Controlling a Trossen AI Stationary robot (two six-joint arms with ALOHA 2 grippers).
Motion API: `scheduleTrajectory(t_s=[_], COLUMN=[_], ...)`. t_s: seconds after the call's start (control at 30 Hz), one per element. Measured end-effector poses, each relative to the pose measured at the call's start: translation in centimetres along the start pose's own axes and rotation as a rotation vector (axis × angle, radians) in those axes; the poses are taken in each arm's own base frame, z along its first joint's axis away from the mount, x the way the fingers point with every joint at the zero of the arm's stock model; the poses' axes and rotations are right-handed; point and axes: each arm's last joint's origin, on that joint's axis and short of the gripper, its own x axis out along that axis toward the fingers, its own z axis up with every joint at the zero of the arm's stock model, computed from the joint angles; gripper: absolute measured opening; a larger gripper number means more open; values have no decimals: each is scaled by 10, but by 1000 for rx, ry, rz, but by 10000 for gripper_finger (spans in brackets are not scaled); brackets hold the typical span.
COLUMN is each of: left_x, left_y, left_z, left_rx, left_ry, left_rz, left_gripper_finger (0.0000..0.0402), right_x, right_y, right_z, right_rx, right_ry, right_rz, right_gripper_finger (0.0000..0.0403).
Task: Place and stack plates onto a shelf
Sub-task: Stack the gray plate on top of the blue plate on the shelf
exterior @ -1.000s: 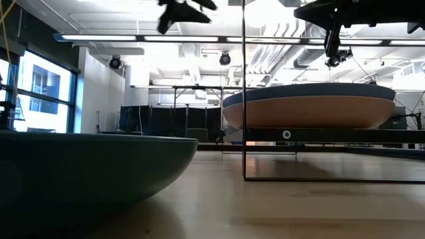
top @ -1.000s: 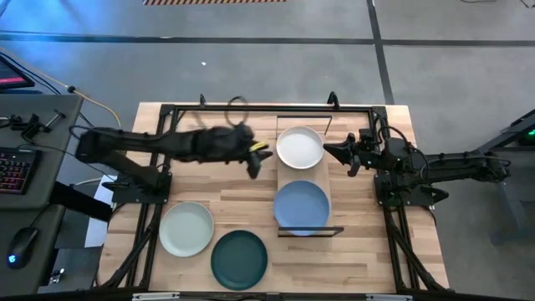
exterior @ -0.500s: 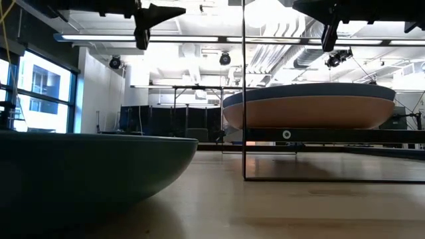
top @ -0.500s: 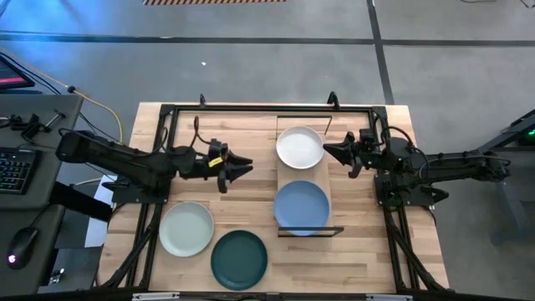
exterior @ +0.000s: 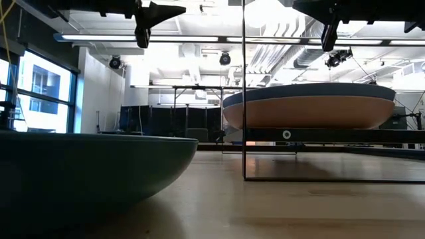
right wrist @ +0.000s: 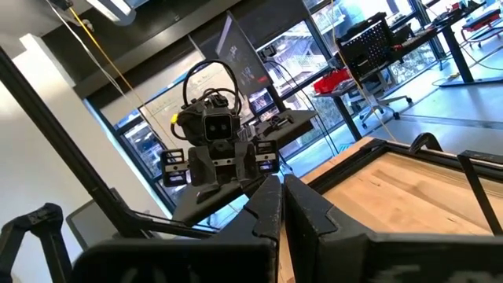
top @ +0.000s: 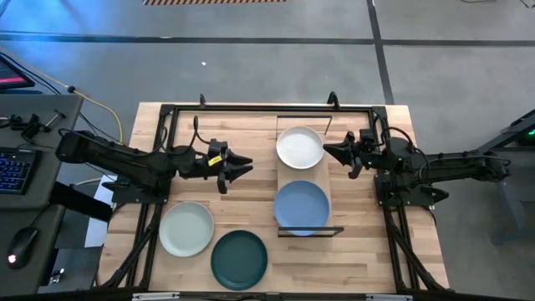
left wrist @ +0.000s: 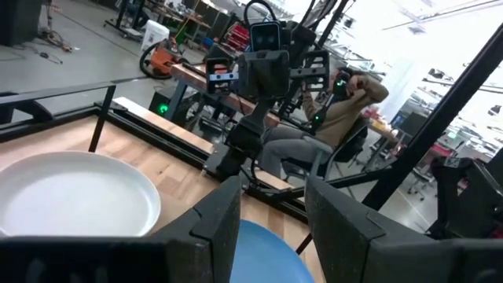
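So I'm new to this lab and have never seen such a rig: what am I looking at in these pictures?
Two robot arms work at a wooden table. The overhead view shows everything. The left gripper is open and holds nothing; the right gripper looks shut, also with nothing in it. A narrow shelf carries a white plate and a blue plate. A pale green plate and a dark teal plate lie on the table. One view looks across the tabletop; two come from wrist cameras.

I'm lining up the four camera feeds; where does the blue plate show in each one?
High: blue plate on the shelf, near end.
Low: right of centre, rim edge-on.
Left wrist: bottom edge, between the fingers.
Right wrist: not in view.
Shared landmark: the wooden table.
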Motion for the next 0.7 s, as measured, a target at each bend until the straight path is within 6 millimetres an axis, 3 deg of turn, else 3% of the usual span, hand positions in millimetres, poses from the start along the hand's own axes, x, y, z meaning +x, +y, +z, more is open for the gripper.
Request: scheduleTrajectory(t_s=[0.4, 0.53, 0.7], left_x=[2, 4, -9], left_y=[-2, -3, 5], left_z=[2, 1, -16], left_rx=[-35, 15, 19], left_ry=[43, 304, 758], left_rz=[11, 103, 245], left_gripper_finger=[133, 130, 122], right_x=[0, 0, 0], right_y=[0, 0, -2], right_z=[0, 0, -1], right_rx=[7, 11, 8], right_ry=[-1, -4, 1], right_rz=[-1, -12, -47], right_gripper_finger=[0, 0, 0])
